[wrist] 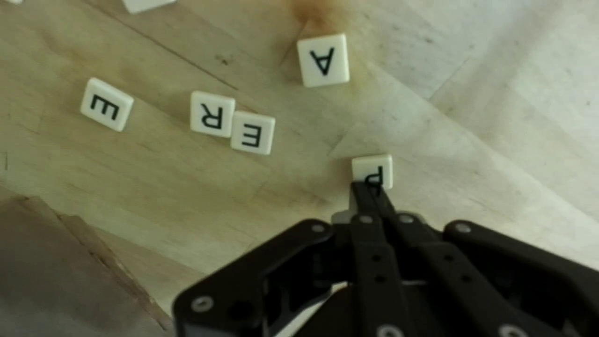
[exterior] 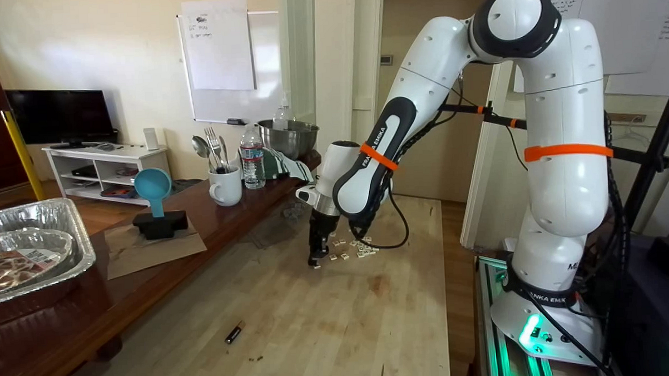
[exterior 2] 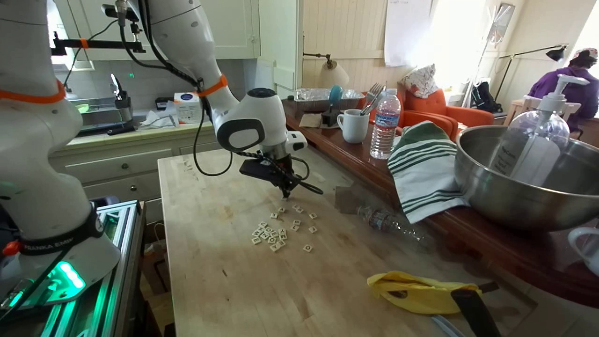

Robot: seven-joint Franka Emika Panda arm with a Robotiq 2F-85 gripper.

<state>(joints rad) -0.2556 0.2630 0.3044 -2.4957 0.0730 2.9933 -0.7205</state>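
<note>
In the wrist view, from left to right, you have one E tile (wrist: 107, 104) at the upper left, the R tile (wrist: 212, 113), which seems to touch another E tile (wrist: 252, 132), then the A tile (wrist: 324, 61) near the top middle. Right of centre lies the partly covered tile (wrist: 369, 168), almost square, without clear long axis. Just below it is your gripper (wrist: 369, 189), its tips closed together, nothing seen between them, overlapping the tile's lower edge.

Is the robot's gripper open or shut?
The gripper is shut: in the wrist view, its black fingers lie together, their tips partly hiding a letter tile.
</note>
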